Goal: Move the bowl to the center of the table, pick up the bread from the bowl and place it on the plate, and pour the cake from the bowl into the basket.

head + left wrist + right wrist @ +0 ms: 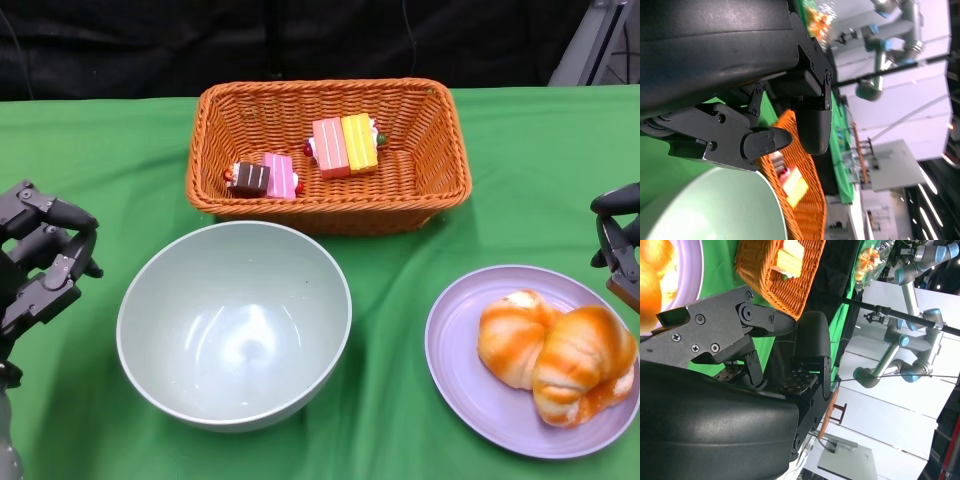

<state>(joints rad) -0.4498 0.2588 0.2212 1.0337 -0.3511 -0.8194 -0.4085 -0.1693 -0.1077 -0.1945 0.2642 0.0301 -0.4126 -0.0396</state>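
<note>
A pale green bowl (pixel 234 325) stands near the middle of the table, with nothing inside it. Two orange bread rolls (pixel 555 355) lie on the purple plate (pixel 460 375) at the right. Behind the bowl, the orange wicker basket (pixel 330 155) holds several cake pieces (pixel 345 145). My left hand (pixel 40 260) hovers left of the bowl, holding nothing, fingers nearly closed. My right hand (pixel 620 240) sits at the right edge above the plate, holding nothing. The right wrist view shows the basket (pixel 780 270) and plate (pixel 687 270) past my fingers (pixel 760 322). The left wrist view shows the bowl rim (pixel 740 200) and basket (pixel 805 200).
A green cloth (pixel 100 160) covers the table. A dark backdrop runs behind the far edge. Other robot arms (pixel 910 315) stand beyond the table in the wrist views.
</note>
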